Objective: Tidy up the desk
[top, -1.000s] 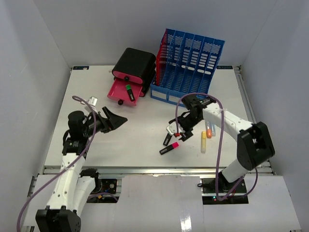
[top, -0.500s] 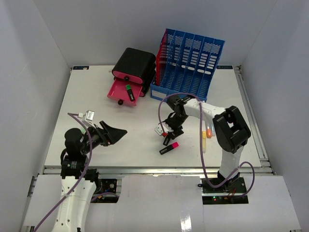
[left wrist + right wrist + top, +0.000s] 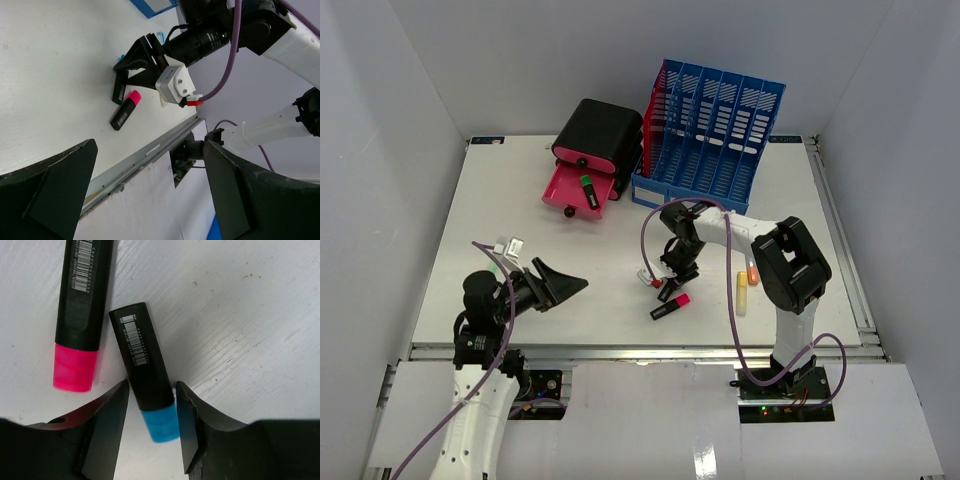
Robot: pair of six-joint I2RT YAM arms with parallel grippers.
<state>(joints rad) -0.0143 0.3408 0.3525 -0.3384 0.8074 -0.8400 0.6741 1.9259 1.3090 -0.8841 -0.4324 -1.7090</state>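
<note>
In front of the rack (image 3: 715, 125), the right gripper (image 3: 151, 397) is down on the desk (image 3: 500, 200). Its fingers sit close against both sides of a blue-capped marker (image 3: 142, 360); whether they grip it, I cannot tell. A pink-capped marker (image 3: 80, 315) lies alongside. Well left of the rack, the left gripper (image 3: 560, 280) gapes wide, empty.

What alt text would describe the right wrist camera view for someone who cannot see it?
The right gripper straddles a black highlighter with a blue cap, its two dark fingers close against either side; whether they grip it is unclear. A black highlighter with a pink cap lies beside it on the white desk.
</note>
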